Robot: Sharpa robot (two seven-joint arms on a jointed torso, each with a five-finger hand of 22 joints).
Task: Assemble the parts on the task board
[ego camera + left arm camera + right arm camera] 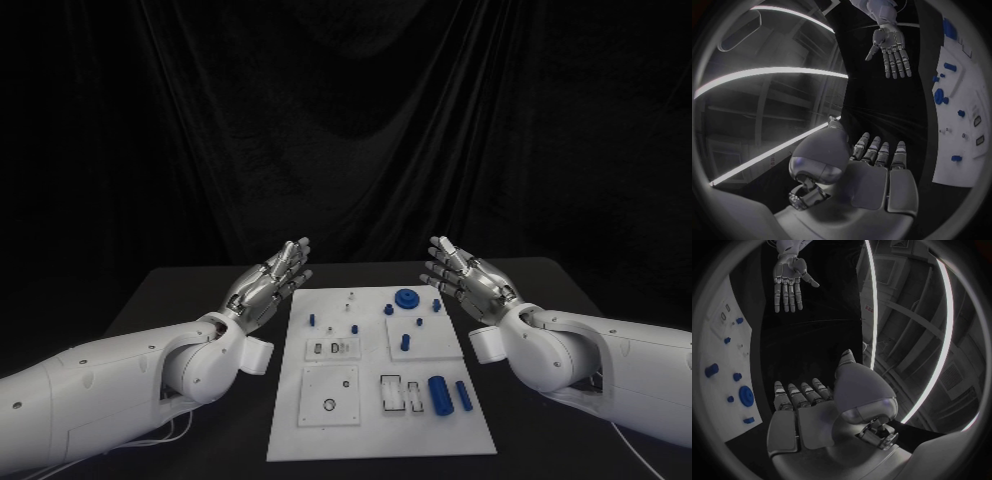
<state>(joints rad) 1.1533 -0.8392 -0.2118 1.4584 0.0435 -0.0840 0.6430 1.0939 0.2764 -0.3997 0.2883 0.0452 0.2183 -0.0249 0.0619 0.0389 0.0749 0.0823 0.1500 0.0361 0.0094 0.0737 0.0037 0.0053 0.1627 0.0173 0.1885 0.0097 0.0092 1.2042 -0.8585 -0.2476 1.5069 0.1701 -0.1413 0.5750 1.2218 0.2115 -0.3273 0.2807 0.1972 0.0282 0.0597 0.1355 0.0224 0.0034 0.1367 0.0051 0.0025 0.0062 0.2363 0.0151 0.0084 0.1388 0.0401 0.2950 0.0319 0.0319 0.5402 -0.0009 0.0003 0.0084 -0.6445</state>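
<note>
presently the left hand (270, 283) and right hand (470, 278) hover either side of the task board's (378, 442) far end, palms facing, fingers straight and apart, holding nothing. the board lies flat mid-table (173, 285), carrying small blue parts: a round knob (408, 298) at the far end, pegs (405, 342) mid-board, longer cylinders (441, 392) near the front. judged light, rigid and smooth; likely to slip, so pinch each by its sides.

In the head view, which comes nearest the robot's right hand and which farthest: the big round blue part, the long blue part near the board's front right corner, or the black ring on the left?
From the right hand:
1. Round blue part, at the board's far end, just beside the hand.
2. Long blue part, down the board's right edge, towards the robot.
3. Black ring, in the front left square, farthest.
</note>
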